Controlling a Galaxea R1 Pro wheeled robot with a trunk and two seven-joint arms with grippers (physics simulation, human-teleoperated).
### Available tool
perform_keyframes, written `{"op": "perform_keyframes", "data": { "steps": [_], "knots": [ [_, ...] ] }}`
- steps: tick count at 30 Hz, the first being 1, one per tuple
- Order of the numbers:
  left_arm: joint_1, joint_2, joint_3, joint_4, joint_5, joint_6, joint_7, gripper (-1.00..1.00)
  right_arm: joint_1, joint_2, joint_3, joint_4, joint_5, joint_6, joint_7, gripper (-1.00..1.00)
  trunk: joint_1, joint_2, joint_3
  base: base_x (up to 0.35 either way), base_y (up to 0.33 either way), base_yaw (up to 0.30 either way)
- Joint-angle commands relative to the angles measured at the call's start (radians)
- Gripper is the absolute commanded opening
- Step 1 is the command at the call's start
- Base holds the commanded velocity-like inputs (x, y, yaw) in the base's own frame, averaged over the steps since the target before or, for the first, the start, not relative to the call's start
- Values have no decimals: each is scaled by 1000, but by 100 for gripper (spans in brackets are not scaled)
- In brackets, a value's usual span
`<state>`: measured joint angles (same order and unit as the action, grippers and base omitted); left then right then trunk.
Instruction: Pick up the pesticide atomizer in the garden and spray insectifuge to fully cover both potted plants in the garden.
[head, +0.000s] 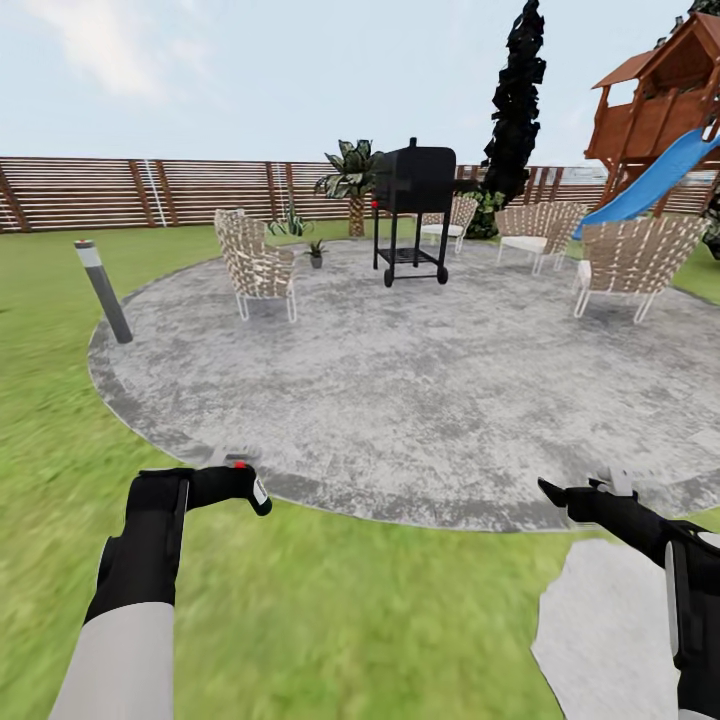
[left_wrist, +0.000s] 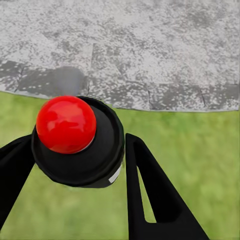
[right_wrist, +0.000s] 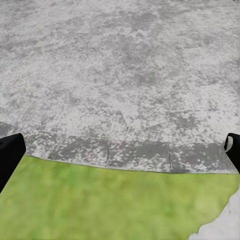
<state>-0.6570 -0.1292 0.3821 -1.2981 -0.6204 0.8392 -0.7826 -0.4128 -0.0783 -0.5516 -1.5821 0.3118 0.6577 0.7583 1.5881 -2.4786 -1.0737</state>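
**Head view: atomizer in hand, plants still far across the paving**

Head view shows the robot on the lawn at the near edge of the round paving. The left end effector is clamped round the atomizer, fingers on either side of its body, red button up. Held upright and forward like this, the bottle looks ready to aim once a target is close, though I cannot make out which way the nozzle faces.

The right end effector carries nothing; in its wrist view the fingertips sit wide apart over the paving's rim.

One potted plant stands at the paving's far edge, beside a chair and near the fence. It is well apart from the robot, so driving closer likely comes before spraying. A bollard stands at the left edge.
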Motion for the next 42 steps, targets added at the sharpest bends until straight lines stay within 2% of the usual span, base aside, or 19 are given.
{"op": "perform_keyframes", "data": {
  "steps": [1, 14, 42],
  "knots": [
    [-1, -1, 3, -1, -9, 3, -10, -100, -1, 0, -2, -1, 10, 2, 10, 100, 0, 0, -1, 332, -87, 0],
    [-1, -1, 3, -1, -9, 3, -10, -100, -1, -9, -2, -1, 12, 1, 9, 100, 0, 0, -1, 332, -90, 0],
    [-1, -1, 3, -1, -9, 3, -10, -100, 0, -8, -2, -1, 12, 2, 10, 100, 0, 0, -1, 332, -89, 0]
  ]
}}
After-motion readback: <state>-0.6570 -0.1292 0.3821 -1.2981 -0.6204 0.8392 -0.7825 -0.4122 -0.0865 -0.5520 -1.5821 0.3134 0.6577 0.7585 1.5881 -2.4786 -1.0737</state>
